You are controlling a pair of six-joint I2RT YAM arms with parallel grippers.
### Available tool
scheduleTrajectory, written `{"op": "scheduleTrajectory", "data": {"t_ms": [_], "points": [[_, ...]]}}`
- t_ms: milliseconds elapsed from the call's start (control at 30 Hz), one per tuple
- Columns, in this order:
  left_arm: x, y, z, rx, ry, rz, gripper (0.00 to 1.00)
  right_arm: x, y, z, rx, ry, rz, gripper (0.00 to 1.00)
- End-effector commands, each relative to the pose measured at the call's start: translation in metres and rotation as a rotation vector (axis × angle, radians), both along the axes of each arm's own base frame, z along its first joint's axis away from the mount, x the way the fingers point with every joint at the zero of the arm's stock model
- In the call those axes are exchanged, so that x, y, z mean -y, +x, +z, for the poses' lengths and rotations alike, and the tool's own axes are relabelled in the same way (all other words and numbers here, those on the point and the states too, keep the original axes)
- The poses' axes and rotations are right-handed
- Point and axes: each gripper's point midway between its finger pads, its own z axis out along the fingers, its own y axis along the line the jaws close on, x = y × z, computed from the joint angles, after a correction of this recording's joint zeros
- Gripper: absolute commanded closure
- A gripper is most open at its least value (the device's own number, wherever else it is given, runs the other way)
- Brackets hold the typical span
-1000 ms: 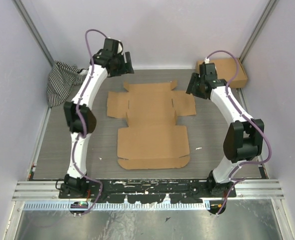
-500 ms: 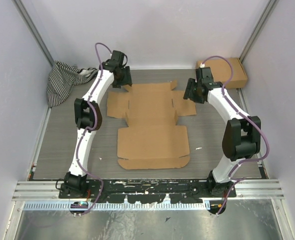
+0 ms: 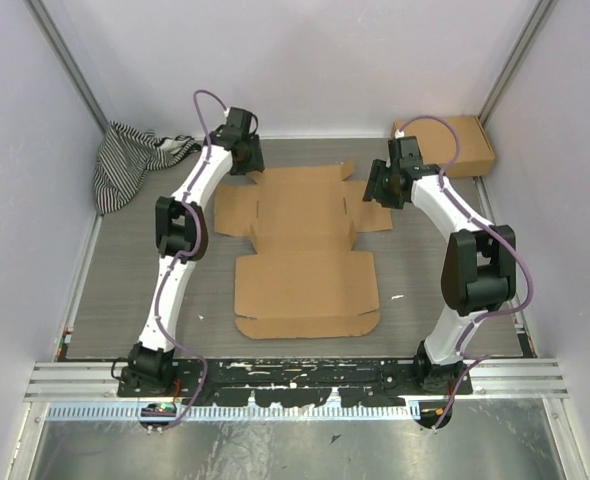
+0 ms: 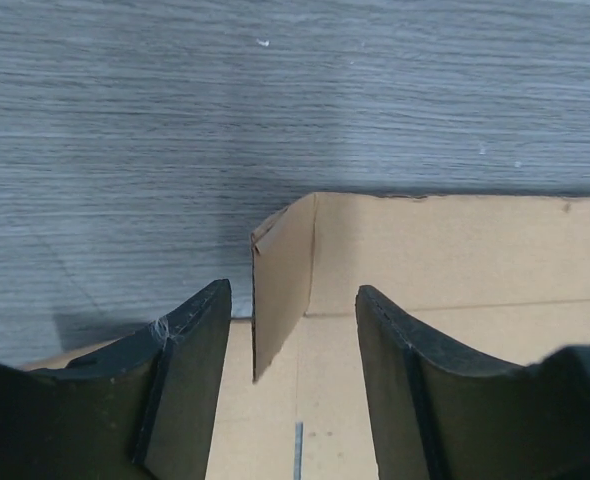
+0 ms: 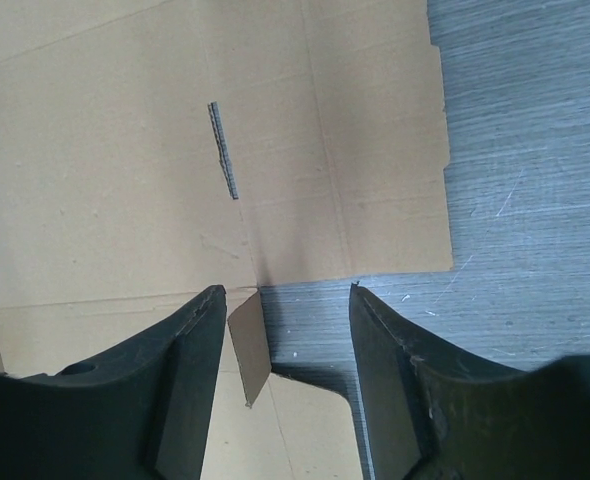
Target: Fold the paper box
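The paper box [image 3: 305, 240] lies as a flat brown die-cut sheet in the middle of the table. My left gripper [image 3: 245, 160] is open at the sheet's far left corner. In the left wrist view, the gripper [image 4: 293, 300] straddles a small upright corner tab [image 4: 280, 280] without touching it. My right gripper [image 3: 380, 187] is open at the sheet's far right side flap. In the right wrist view, the gripper [image 5: 286, 295] straddles a small raised tab [image 5: 250, 345] that stands close to the left finger [image 5: 180, 380]. The sheet also shows there [image 5: 125, 150].
A ready-assembled brown cardboard box [image 3: 457, 143] stands at the far right corner. A striped cloth [image 3: 130, 160] lies bunched at the far left by the wall. Side walls close the table on both sides and at the back.
My left gripper has come down to the sheet's far left corner. My right gripper has shifted a little left onto the far right flap. The sheet has not moved.
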Motion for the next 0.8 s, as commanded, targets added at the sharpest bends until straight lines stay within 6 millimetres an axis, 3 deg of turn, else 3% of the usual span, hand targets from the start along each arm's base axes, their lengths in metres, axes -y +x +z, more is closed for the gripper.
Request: {"op": "scheduleTrajectory", "data": {"t_ms": [0, 67, 167, 233, 400, 500, 767], "points": [[-0.003, 0.015, -0.009, 0.027, -0.013, 0.025, 0.42, -0.004, 0.014, 0.014, 0.059, 0.017, 0.015, 0.42], [-0.003, 0.016, -0.012, 0.029, -0.027, 0.034, 0.53, -0.004, 0.015, 0.014, 0.059, 0.016, 0.015, 0.43], [-0.003, 0.019, -0.001, 0.061, -0.036, 0.035, 0.86, -0.003, 0.015, 0.015, 0.059, 0.013, 0.012, 0.43], [-0.003, 0.021, 0.014, 0.099, -0.039, 0.036, 0.98, -0.002, 0.016, 0.015, 0.057, 0.006, 0.011, 0.44], [-0.007, 0.014, 0.054, 0.210, -0.025, -0.001, 1.00, 0.001, 0.019, 0.027, 0.061, -0.018, 0.018, 0.44], [-0.007, 0.007, 0.097, 0.339, -0.026, -0.044, 1.00, 0.000, 0.020, 0.043, 0.076, -0.026, 0.045, 0.43], [-0.003, -0.038, 0.158, 0.625, -0.072, -0.135, 1.00, -0.008, 0.017, 0.088, 0.121, -0.015, 0.124, 0.43]]}}
